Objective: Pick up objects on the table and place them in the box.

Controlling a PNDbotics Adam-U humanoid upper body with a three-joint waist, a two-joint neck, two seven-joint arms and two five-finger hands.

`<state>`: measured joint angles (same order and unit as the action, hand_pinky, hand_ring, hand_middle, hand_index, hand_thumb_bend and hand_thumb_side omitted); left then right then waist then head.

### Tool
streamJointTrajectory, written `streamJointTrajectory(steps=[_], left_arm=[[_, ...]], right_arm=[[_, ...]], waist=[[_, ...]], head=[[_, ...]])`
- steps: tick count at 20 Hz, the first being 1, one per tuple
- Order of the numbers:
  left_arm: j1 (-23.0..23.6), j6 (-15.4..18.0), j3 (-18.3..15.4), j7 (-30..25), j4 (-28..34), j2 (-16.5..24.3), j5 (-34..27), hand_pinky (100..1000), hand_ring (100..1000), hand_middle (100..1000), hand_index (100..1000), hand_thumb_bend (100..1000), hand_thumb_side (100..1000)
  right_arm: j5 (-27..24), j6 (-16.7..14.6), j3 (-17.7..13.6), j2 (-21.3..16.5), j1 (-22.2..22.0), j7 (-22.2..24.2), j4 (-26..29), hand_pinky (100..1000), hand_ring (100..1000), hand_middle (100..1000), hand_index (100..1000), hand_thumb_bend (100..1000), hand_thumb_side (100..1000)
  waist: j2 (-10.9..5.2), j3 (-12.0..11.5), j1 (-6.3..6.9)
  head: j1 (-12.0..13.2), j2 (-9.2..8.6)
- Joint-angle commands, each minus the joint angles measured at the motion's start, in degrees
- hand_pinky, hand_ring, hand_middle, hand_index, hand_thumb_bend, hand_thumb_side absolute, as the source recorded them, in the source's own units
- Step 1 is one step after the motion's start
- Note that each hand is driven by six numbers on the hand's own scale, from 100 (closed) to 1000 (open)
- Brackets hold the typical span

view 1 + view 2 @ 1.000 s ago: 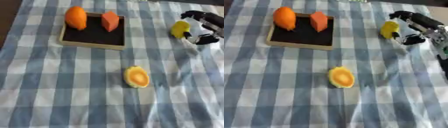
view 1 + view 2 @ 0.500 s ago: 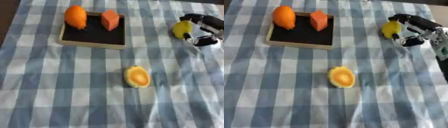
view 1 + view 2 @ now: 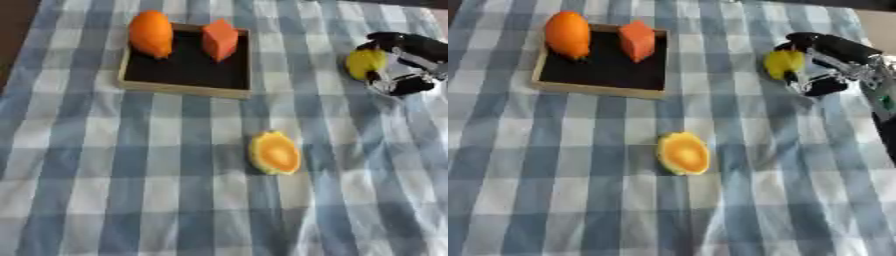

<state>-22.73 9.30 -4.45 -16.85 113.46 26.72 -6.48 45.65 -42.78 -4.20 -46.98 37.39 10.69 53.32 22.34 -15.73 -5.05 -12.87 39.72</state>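
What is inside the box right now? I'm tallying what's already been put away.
The box holds two things along its far side: an orange fruit and an orange-red block. The near part of its black floor is bare. The floor beneath the two is hidden.

Over the last second the right hand (image 3: 820,62), by the right edge of the table (image 3: 105,190), draws its fingers in more closely around the yellow fruit (image 3: 783,63), which now sits between the curled fingers and the thumb. Hand and fruit shift only slightly toward the near edge. The rest of the scene stays in place, with no clear head movement.
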Motion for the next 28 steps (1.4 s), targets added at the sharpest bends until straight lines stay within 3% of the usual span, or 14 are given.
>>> streamJointTrajectory(steps=[1,3,6,8,9,10,15,19,20,21,28], left_arm=[[-0.3,0.2,-0.8,-0.1,1.1,1.0,0.3,691,782,734,830,100,650],[-0.2,0.1,-0.8,-0.2,1.1,1.0,0.3,691,782,734,829,100,652],[-0.2,0.1,-0.8,-0.2,1.1,0.9,0.3,692,782,734,829,100,658],[-0.2,0.1,-0.7,-0.3,1.1,0.8,0.2,692,782,734,829,100,661],[-0.2,0.1,-0.7,-0.3,1.1,0.8,0.2,692,782,734,829,100,662],[-0.2,0.1,-0.7,-0.3,1.1,0.7,0.2,692,782,734,828,100,664],[-0.1,0.0,-0.5,-0.4,1.1,0.5,0.1,694,783,735,828,100,672],[-0.1,0.0,-0.4,-0.4,1.1,0.3,0.0,694,783,735,827,100,672],[-0.1,-0.1,-0.3,-0.4,1.1,0.2,0.0,694,783,735,827,100,672],[-0.2,-0.1,-0.3,-0.4,1.1,0.1,-0.1,694,783,735,827,100,672],[-1.1,-0.2,0.4,-0.7,1.1,-0.8,-0.6,695,783,735,827,100,672]], right_arm=[[-1.4,-0.4,-0.5,-1.4,0.6,-0.5,-0.1,988,1000,341,817,100,252],[-2.8,-0.1,-0.6,-1.5,0.5,-1.7,0.4,968,1000,227,782,100,238],[-5.5,0.0,-0.7,-1.7,0.1,-4.0,1.3,941,1000,125,748,100,215],[-7.4,-0.1,-0.6,-1.9,-0.1,-5.5,1.9,936,1000,100,736,100,203],[-8.3,-0.4,-0.5,-1.9,-0.2,-5.9,2.1,937,1000,100,739,100,239],[-9.3,-0.7,-0.3,-2.0,-0.3,-5.9,2.4,937,1000,100,739,100,199],[-14.3,-2.1,0.4,-2.6,-0.5,-4.4,6.2,930,1000,100,735,100,199],[-19.1,-2.3,1.6,-2.8,-0.3,-1.2,11.3,923,1000,100,736,100,202],[-20.2,-2.6,2.3,-2.6,0.2,-0.1,13.1,921,1000,100,737,100,266],[-21.3,-2.7,3.0,-2.3,0.6,1.1,14.7,920,1000,100,738,100,204],[-29.2,-0.6,6.9,2.4,6.8,12.1,18.9,933,1000,100,742,100,217]], waist=[[-0.31,0.2,-0.32],[-0.43,0.4,-0.34],[-0.76,0.6,-0.35],[-1.03,0.6,-0.32],[-1.19,0.7,-0.3],[-1.37,0.8,-0.28],[-2.36,1.4,-0.31],[-3.05,1.6,-0.45],[-3.3,1.6,-0.52],[-3.51,1.5,-0.56],[-4.62,0.5,-0.58]], head=[[-0.2,-0.29],[-0.2,-0.2],[-0.1,-0.16],[-0.1,-0.14],[-0.1,-0.13],[-0.1,-0.09],[-0.1,0.47],[0.1,0.99],[-0.1,1.13],[-0.1,1.25],[-0.9,1.88]])
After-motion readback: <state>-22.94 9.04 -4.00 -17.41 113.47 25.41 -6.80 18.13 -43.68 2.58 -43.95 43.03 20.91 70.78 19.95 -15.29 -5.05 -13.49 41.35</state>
